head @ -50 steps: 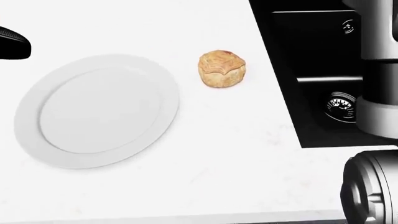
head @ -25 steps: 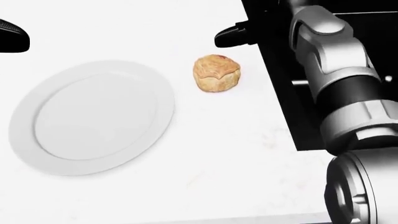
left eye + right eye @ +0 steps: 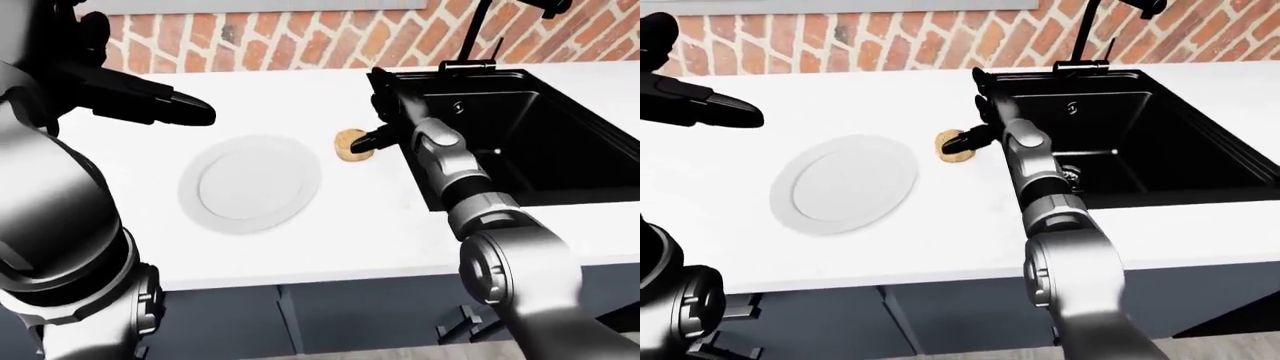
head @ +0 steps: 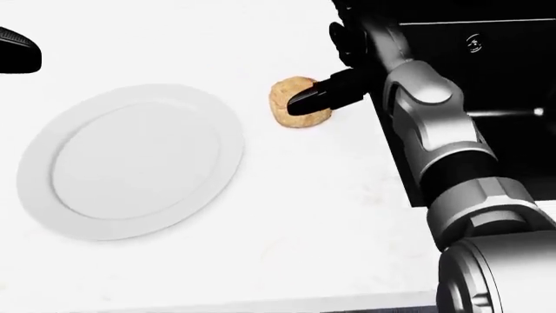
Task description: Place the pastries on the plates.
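- White countertop (image 4: 287, 215) runs below a red brick wall (image 3: 300, 45); a black sink (image 3: 1120, 142) with a black faucet (image 3: 1090, 30) is set into it at the right of the eye views.
- One white plate (image 4: 130, 160) lies flat on the countertop, at the left of the head view, with nothing on it.
- One golden-brown pastry (image 4: 294, 98) sits on the countertop just right of the plate, not touching it, near the sink's left edge.
- Right hand (image 4: 334, 88) reaches over the pastry from the right. Its fingers are spread apart; one dark finger (image 4: 313, 98) lies across the pastry's upper right side. The fingers are not closed round the pastry; whether the other fingers touch it cannot be told.
- Left hand (image 3: 150, 105) hovers above the countertop, up and left of the plate, fingers extended, holding nothing.
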